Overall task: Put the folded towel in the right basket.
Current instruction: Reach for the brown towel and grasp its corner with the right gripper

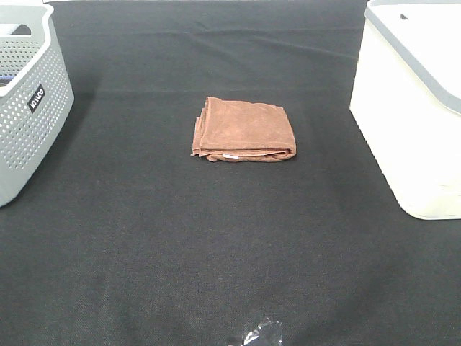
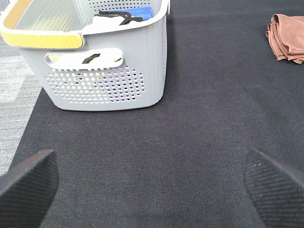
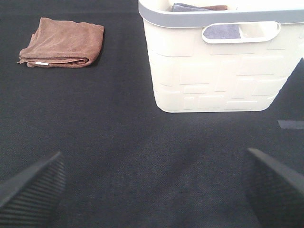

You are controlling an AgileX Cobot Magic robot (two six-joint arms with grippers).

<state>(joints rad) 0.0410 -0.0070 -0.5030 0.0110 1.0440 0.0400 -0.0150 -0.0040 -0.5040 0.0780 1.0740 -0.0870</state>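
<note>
Waiting mid-counter, folded towel (image 1: 243, 131) lies flat, ready for pinch; right basket (image 1: 403, 130) hugs right edge for short carry. Right gripper (image 3: 152, 183), left gripper (image 2: 152, 183): spread wide, empty.

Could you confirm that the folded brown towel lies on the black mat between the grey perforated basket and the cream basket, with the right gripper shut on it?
Not quite: the right gripper is open and well clear of the folded brown towel, as the right wrist view shows. The rest is right.
</note>
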